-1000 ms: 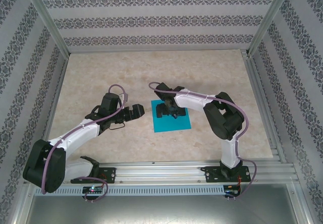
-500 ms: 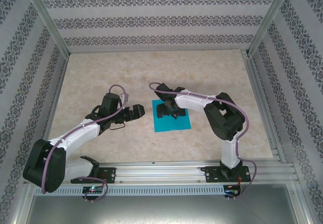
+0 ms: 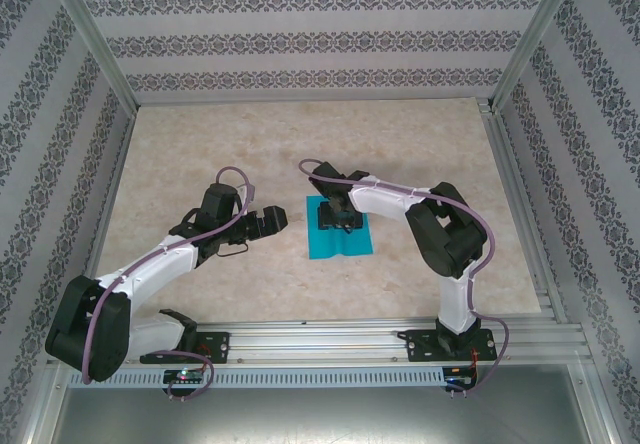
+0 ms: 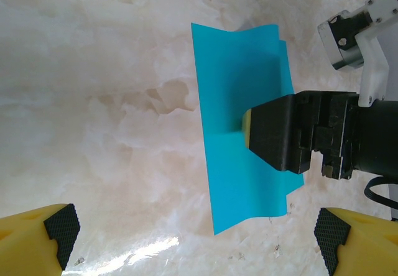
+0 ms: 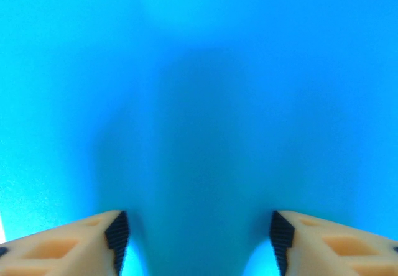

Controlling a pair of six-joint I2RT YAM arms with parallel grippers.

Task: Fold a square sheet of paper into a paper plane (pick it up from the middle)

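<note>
The right tool [image 3: 340, 220] sits planted on the middle of the square sheet of paper [image 3: 341, 245], which lies on the pale marbled surface [image 3: 300, 144] between the two arms, a little nearer the right one. A second ago its fingers were spread wide on the flat sheet. Now they have drawn partway together, and the paper has answered: from above the teal square looks narrower than it did, its side edges pulled inward. The right wrist view shows a soft ridge rising between the two pads [image 5: 117, 234]. The fingers still stand clearly apart, so I would call this tool half-closed and gathering the sheet, not yet pinching it. The left tool [image 3: 272, 222] hovers just beside the sheet's left edge, fingers fully spread and holding nothing. It has not stirred in that second. From its own camera the sheet's edges look wavy and lifted rather than flat. To my eye this is the pick-up from the middle in progress. If the hump keeps rising cleanly, the fingers can close on it. If a pad slides over the paper instead of dragging it, the ridge may flatten or crease off-centre, which would spoil the first fold.
</note>
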